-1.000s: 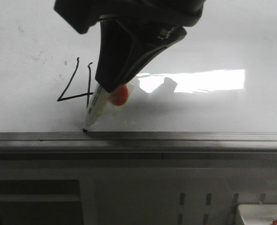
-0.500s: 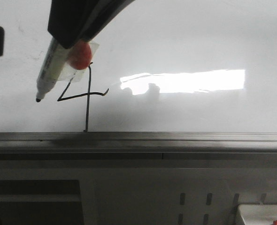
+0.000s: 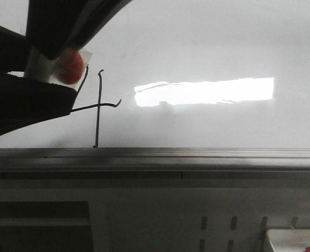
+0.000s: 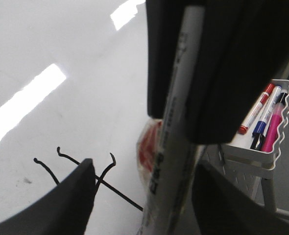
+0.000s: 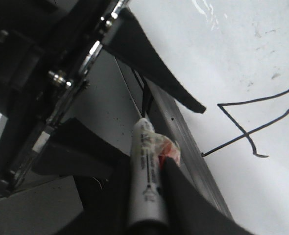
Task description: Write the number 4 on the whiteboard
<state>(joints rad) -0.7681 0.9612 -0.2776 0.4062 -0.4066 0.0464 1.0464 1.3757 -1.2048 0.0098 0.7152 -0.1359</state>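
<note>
The number 4 [image 3: 97, 107] is drawn in black on the whiteboard [image 3: 207, 47], its stem ending at the grey rail [image 3: 197, 153]. My right gripper [image 3: 52, 50] is shut on a white marker [image 3: 39, 68] with a red taped lump, held off the board left of the 4. My left gripper [image 3: 44, 79] is open, one finger on each side of the marker's lower end, and hides the 4's lower left corner. In the left wrist view the marker [image 4: 176, 122] passes between my open jaws. The right wrist view shows the marker [image 5: 144, 181] and the 4 [image 5: 247, 132].
A white rack [image 4: 252, 154] with red, blue and pink markers stands below the board at the right. A bright rectangular reflection [image 3: 205, 90] lies on the board right of the 4. A grey cabinet front [image 3: 144, 210] lies under the rail.
My right gripper lifted the marker from the stem's foot at the rail and carried it up and left. My left gripper came in from the left around the marker.
</note>
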